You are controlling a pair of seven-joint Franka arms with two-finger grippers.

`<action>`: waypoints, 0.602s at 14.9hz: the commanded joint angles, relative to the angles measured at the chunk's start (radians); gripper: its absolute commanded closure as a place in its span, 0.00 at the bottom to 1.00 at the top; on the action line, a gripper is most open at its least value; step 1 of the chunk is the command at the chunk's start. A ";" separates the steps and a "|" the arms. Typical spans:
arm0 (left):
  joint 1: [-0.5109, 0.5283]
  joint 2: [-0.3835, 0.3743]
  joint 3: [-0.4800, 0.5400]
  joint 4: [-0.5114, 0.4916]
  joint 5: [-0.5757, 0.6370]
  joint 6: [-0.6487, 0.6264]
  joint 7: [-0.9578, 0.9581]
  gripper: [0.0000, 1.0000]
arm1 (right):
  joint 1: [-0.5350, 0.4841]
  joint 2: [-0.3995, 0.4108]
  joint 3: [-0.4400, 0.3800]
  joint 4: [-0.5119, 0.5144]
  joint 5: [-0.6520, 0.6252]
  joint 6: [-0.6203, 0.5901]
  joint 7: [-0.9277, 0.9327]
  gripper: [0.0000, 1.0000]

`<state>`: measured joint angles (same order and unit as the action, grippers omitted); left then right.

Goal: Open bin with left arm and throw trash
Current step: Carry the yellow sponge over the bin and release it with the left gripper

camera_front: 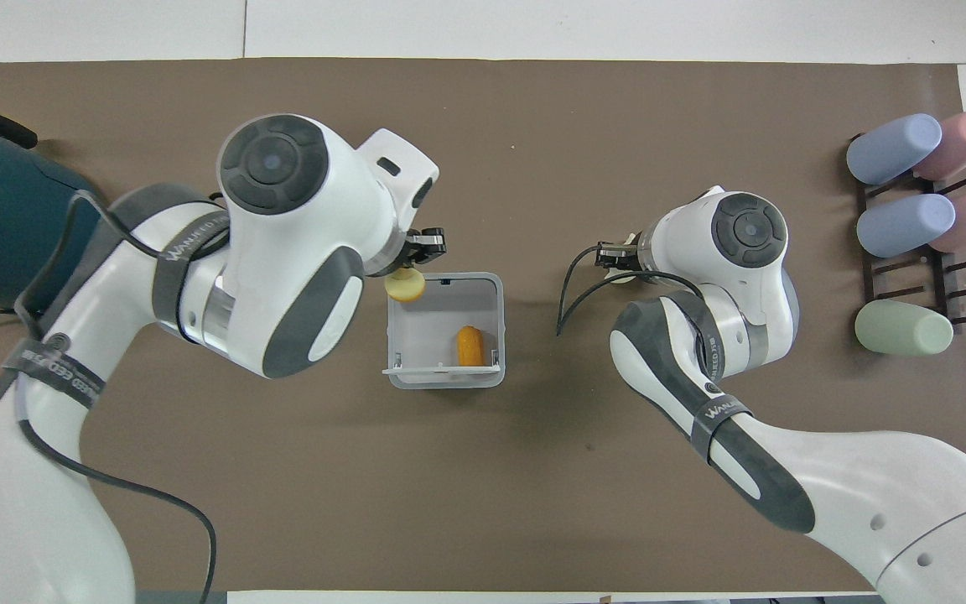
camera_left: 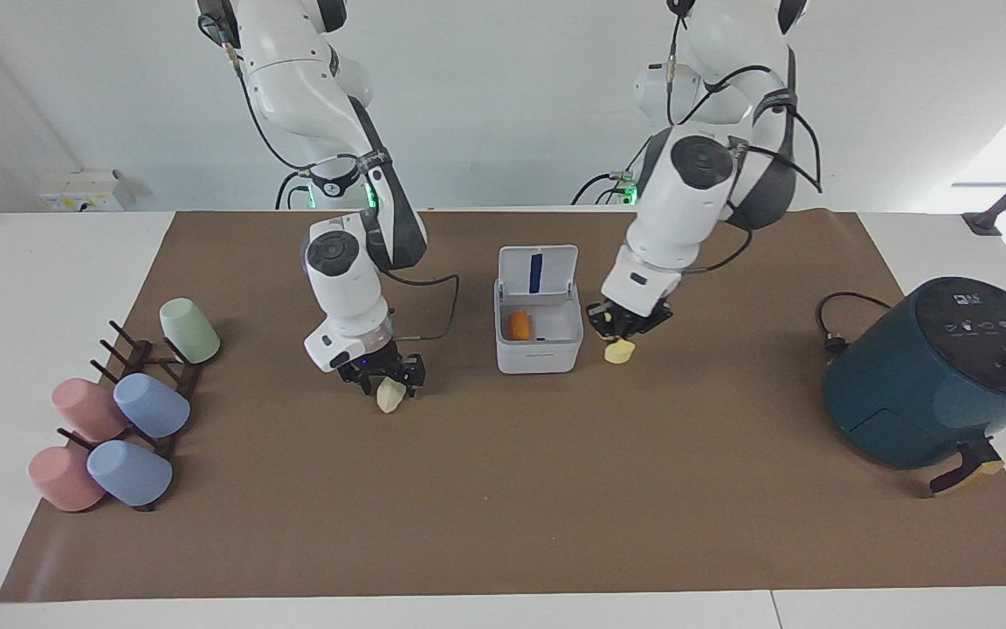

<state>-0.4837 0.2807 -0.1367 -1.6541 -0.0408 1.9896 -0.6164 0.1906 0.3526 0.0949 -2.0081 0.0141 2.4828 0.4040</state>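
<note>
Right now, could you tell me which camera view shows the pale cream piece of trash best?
The facing view: the pale cream lump shows whole on the mat at the right gripper. In the overhead view the right arm's wrist covers nearly all of it; only a sliver shows.

White bin [camera_left: 538, 349] with blue stripe under lid, orange lump [camera_left: 517, 325] inside. Yellow lump [camera_left: 619, 351], cream lump [camera_left: 390, 396]. Brown mat [camera_left: 503, 489] on white table [camera_left: 31, 262]. Dark-teal fryer [camera_left: 940, 376]. Pink, blue, green cups [camera_left: 110, 419].

A dark-teal air fryer [camera_left: 940, 371] and five pastel cups [camera_left: 149, 404] on a dark rack [camera_left: 173, 382] sit at the mat's [camera_left: 503, 507] ends
</note>
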 commanded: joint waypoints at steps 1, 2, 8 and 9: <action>-0.052 -0.027 0.017 -0.084 -0.005 0.055 -0.025 1.00 | -0.006 -0.018 0.005 -0.014 -0.010 0.014 -0.002 1.00; -0.059 -0.037 0.017 -0.120 -0.005 0.084 -0.028 1.00 | -0.008 -0.021 0.003 -0.014 -0.010 0.014 -0.002 1.00; -0.069 -0.035 0.017 -0.176 -0.005 0.140 -0.026 1.00 | -0.046 -0.144 0.005 -0.014 -0.008 -0.070 -0.002 1.00; -0.072 -0.037 0.017 -0.176 -0.005 0.137 -0.026 0.59 | -0.049 -0.176 0.005 -0.014 -0.008 -0.108 -0.004 1.00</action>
<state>-0.5449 0.2764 -0.1319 -1.7932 -0.0407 2.1103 -0.6409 0.1608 0.2566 0.0902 -2.0023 0.0141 2.4387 0.4040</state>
